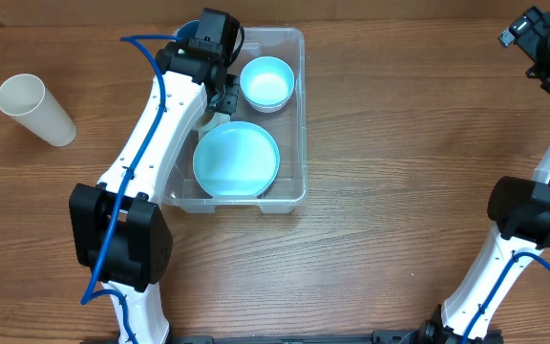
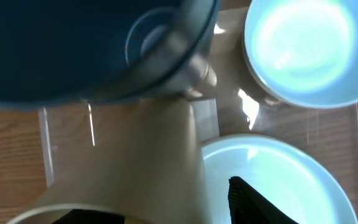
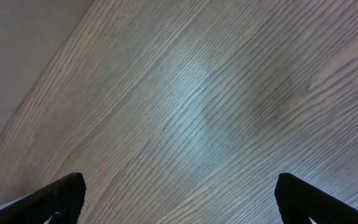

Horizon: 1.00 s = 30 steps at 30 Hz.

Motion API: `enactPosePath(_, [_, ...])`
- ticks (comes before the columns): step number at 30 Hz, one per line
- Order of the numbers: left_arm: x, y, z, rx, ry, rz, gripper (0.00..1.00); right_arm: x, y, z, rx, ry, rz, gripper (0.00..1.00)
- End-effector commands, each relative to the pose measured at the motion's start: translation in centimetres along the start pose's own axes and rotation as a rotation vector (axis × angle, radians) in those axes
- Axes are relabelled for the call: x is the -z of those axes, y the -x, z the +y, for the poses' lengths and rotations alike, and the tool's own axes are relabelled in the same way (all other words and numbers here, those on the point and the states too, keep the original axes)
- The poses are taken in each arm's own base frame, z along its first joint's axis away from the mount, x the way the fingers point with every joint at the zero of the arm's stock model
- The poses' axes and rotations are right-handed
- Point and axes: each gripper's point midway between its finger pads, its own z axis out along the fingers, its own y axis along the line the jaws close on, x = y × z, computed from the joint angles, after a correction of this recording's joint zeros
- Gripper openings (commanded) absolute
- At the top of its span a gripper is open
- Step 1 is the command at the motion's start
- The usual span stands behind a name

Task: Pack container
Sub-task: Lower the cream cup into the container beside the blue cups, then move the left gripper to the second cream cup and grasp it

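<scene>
The clear container (image 1: pixel 301 124) stands at the table's middle. It holds a light blue bowl (image 1: pixel 266 82) at the back right and a light blue plate (image 1: pixel 237 160) at the front. My left gripper (image 1: pixel 216 113) reaches into its left half and is part open at a cream cup (image 2: pixel 135 155), which lies on its side beside the plate (image 2: pixel 278 174). A dark blue cup (image 2: pixel 73 50) sits in the back left corner, right by the cream cup. The light blue bowl also shows in the left wrist view (image 2: pixel 309 50). My right gripper (image 3: pixel 179 193) is open and empty over bare wood.
A white paper cup (image 1: pixel 36 110) stands upright on the table at the far left. The right arm (image 1: pixel 542 43) is raised at the far right edge, away from the container. The container's left wall (image 2: pixel 47 155) is close to the cream cup.
</scene>
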Motion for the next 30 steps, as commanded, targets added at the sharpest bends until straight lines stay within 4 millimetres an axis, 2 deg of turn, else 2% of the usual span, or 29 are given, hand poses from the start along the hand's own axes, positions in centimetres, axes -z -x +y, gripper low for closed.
enactPosePath(1, [0.1,1.0,0.9,0.000,0.061,-0.038,0.52,2.4,0.4,0.4,0.003,0.031,-0.056,1.00])
enactPosePath(7, [1.7,3.1,2.1,0.004,0.115,-0.107,0.52,2.4,0.4,0.4,0.003,0.031,-0.056,1.00])
enactPosePath(14, [4.3,5.0,2.3,0.018,0.106,-0.164,0.51,2.4,0.4,0.4,0.003,0.031,-0.056,1.00])
enactPosePath(22, [11.9,6.4,3.3,0.026,0.093,-0.224,0.52,2.4,0.4,0.4,0.003,0.031,-0.056,1.00])
enactPosePath(23, [12.6,6.5,3.9,0.035,0.104,-0.236,0.52,2.4,0.4,0.4,0.003,0.031,-0.056,1.00])
enactPosePath(25, [13.5,6.1,6.9,0.072,0.192,-0.239,0.53,2.4,0.4,0.4,0.003,0.031,-0.056,1.00])
enactPosePath(28, [12.9,5.6,11.4,0.184,0.239,-0.216,0.57,2.4,0.4,0.4,0.003,0.031,-0.056,1.00])
enactPosePath(29, [12.6,5.2,14.2,0.251,0.269,-0.208,0.59,2.4,0.4,0.4,0.003,0.031,-0.056,1.00])
enactPosePath(30, [12.5,5.0,15.6,0.288,0.283,-0.205,0.61,2.4,0.4,0.4,0.003,0.031,-0.056,1.00])
